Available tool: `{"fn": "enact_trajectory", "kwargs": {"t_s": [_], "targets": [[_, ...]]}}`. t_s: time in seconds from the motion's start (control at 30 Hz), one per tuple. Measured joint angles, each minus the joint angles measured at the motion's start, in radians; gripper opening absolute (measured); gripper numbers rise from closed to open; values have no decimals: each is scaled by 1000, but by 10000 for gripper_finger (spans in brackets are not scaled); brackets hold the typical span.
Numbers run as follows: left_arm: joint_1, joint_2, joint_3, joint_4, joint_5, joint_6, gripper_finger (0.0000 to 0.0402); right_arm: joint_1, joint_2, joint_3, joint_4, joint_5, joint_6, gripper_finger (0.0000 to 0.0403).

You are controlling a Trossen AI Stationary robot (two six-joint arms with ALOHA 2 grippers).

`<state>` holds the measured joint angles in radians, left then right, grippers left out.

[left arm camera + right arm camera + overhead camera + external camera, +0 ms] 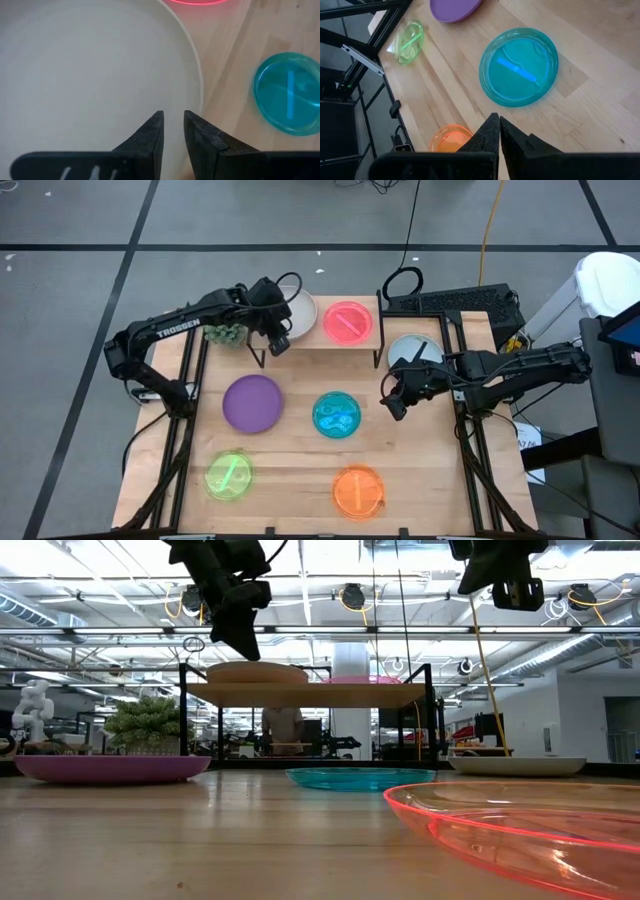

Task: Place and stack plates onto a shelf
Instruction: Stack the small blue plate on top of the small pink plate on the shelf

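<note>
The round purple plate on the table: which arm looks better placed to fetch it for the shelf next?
Probably the left. Its claw hangs at the small light-wood shelf, over the cream-white plate, and the opaque purple plate lies just below it on its side. The right claw, shut, hangs beyond the translucent blue plate.

We see the table (pixel 300 480) lit evenly from overhead, bright and without hard shadows in the high view; only soft, short shade sits under the purple plate (pixel 252 402) and the shelf (pixel 320 345). In the low view, rows of ceiling lights (pixel 330 635) blaze behind the scene, leaving the arms as dark silhouettes against the glare. The near orange plate (pixel 520 830) looms large and soft, out of focus, its rim catching bright highlights. The wood gleams with a pale sheen toward the far side. In the left wrist view the cream plate (pixel 90 75) is smooth and nearly featureless, and the blue plate (pixel 290 95) is slightly blurred.
</note>
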<state>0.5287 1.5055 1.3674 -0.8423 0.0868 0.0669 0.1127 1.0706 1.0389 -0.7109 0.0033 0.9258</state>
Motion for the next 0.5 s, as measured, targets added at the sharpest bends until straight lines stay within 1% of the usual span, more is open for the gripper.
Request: {"fn": "enact_trajectory", "kwargs": {"t_s": [0.1,0.23,0.4,0.5], "targets": [[-20,-10,6,0,-10,-40,77,0,0,-1,4,27,28,0],[-76,-45,13,7,-35,-80,76,0,0,-63,77,46,136,0],[-163,-75,12,2,-43,-175,76,0,1,-217,304,-34,317,0],[-221,-83,12,5,-43,-231,76,0,2,-313,441,-57,396,1]]}}
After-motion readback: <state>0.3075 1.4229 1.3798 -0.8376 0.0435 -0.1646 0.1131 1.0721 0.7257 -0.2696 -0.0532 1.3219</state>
